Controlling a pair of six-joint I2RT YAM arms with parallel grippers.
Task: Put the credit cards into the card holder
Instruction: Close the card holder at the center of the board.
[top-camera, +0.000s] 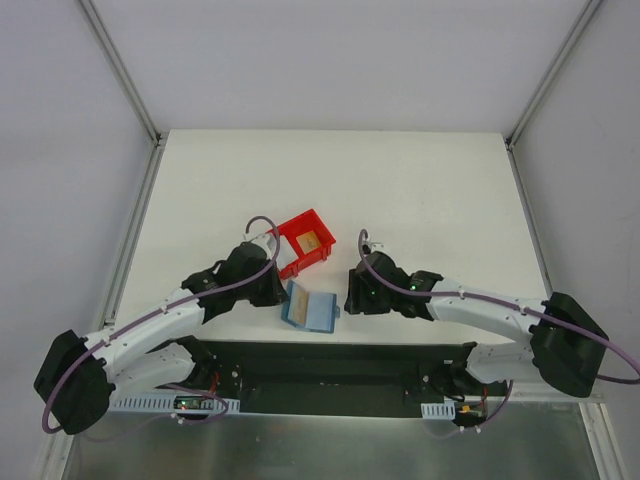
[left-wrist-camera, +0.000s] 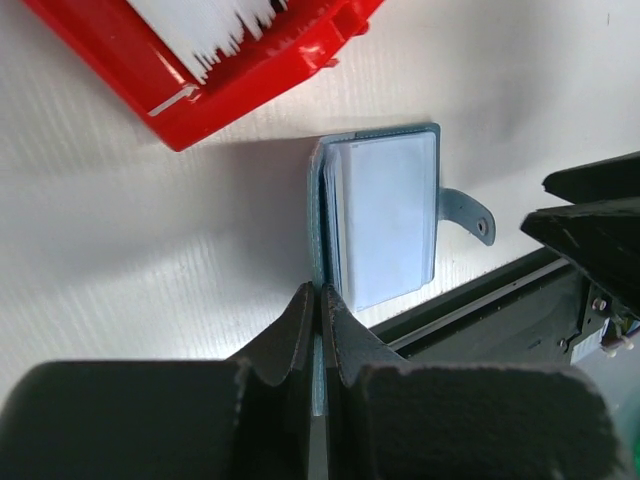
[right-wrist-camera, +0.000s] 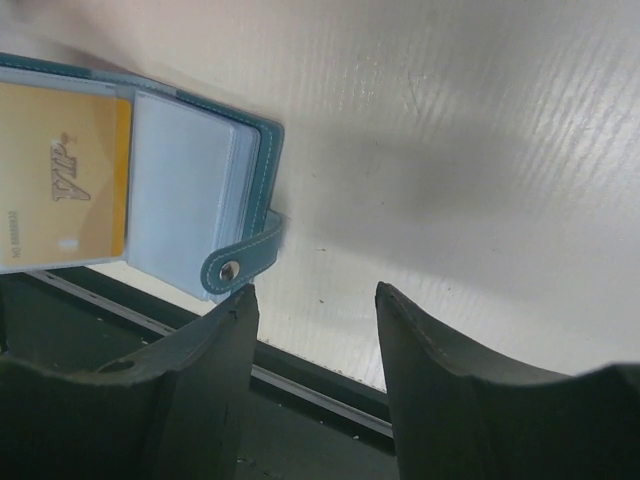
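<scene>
Your left gripper (left-wrist-camera: 318, 296) pinches the cover of the open card holder (left-wrist-camera: 385, 215) at the near edge of the table (top-camera: 400, 190). Your right gripper (right-wrist-camera: 315, 295) hangs spread, empty. A gold card (right-wrist-camera: 65, 185) sits pocketed; another seemingly waits in the red bin (top-camera: 296, 232). Any tug could drag the holder overboard.

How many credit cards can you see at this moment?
2. One gold card sits in a pocket of the open card holder; one tan card lies in the red bin. More may be hidden in the bin or the pockets.
</scene>
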